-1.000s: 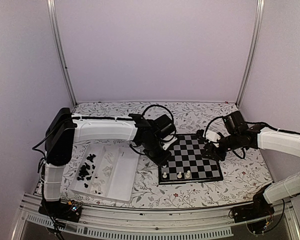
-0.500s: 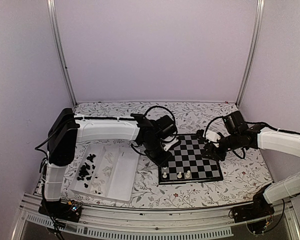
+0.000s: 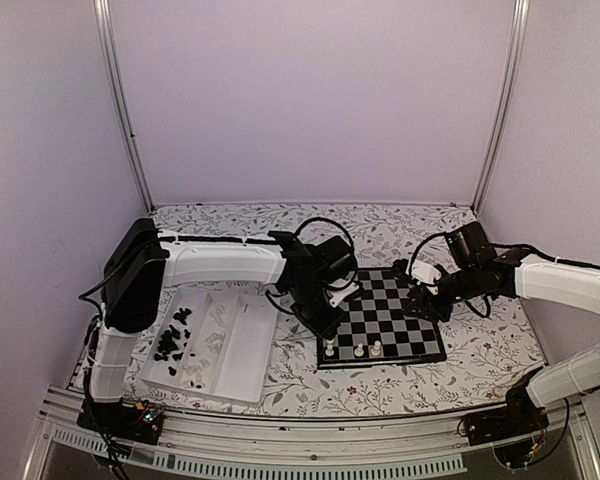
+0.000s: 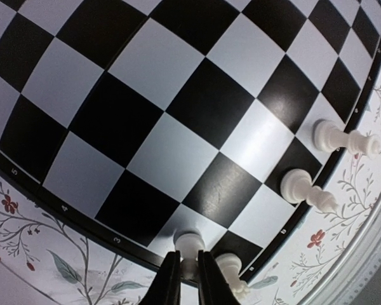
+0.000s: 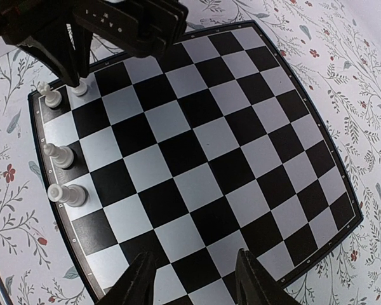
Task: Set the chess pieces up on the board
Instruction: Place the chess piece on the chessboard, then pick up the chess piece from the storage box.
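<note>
Pawn [image 4: 189,241] is pinched upright in the narrowed left gripper [image 4: 189,255], straight beneath it at the board's [image 4: 146,95] near-left corner, while the right gripper [image 5: 193,268] is spread wide and farther off.

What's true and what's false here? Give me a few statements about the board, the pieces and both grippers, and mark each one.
1. Four white pieces stand along one edge of the board. True.
2. The board also holds black ones. False: the black pieces lie in the tray.
3. The right gripper holds a piece. False: it is open and empty above the board.
4. The left gripper is shut on a white piece at the board's edge. True.
</note>
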Available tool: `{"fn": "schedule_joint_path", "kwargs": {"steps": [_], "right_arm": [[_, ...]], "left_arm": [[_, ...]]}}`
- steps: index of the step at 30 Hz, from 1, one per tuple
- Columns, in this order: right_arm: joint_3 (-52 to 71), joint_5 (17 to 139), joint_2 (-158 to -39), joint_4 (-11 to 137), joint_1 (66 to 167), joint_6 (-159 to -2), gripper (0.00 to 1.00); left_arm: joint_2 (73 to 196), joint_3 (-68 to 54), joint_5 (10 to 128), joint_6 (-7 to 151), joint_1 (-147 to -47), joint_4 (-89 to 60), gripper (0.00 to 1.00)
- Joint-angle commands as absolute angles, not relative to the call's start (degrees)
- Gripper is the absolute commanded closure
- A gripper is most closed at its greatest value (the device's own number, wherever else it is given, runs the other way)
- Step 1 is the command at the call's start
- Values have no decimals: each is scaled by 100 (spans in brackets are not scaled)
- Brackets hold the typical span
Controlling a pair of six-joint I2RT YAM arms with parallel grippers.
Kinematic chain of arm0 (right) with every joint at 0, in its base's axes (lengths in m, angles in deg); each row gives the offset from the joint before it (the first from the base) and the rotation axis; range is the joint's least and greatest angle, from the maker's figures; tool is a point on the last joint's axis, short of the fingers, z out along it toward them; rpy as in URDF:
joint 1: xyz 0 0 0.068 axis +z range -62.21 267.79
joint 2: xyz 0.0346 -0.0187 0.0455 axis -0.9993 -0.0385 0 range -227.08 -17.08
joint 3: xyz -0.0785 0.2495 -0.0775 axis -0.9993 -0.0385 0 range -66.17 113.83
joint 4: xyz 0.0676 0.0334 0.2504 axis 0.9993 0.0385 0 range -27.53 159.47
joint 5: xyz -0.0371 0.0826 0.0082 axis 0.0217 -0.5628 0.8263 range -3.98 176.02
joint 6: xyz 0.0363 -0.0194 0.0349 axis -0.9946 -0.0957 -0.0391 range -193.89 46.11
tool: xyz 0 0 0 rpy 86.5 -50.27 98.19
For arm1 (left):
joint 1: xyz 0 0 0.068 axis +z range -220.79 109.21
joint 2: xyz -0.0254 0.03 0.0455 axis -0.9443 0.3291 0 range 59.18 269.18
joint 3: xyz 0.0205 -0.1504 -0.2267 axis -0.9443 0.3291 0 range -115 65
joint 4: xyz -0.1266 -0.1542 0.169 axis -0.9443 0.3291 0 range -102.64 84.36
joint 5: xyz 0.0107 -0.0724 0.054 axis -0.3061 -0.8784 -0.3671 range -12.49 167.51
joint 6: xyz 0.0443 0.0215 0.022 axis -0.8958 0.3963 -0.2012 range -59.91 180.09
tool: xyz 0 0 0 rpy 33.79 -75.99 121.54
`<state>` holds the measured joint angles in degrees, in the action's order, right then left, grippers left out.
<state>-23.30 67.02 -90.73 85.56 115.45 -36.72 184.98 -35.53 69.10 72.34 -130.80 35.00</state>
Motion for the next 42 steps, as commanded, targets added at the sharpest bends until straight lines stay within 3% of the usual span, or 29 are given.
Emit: {"fn": "schedule_joint_path", "kwargs": {"steps": [1, 4, 15, 26, 42], "right_arm": [[-2354, 6689, -9091, 8550, 11505, -3636, 55], [-2354, 6686, -9100, 8550, 11504, -3636, 55], [-2350, 6678, -9129, 8560, 11509, -3645, 54], [-2345, 6690, -9153, 8559, 11509, -3627, 54], [-2328, 6678, -9274, 8585, 11507, -3627, 54]], "left_arm": [[18611, -3704, 6828, 7173, -13167, 3623, 84], [18573, -3713, 6839, 7182, -13161, 3627, 77], [17712, -3678, 7135, 7124, -13152, 3419, 67], [15721, -1329, 9277, 7825, -11917, 3472, 67], [14998, 462, 8809, 7884, -11451, 3359, 79]]}}
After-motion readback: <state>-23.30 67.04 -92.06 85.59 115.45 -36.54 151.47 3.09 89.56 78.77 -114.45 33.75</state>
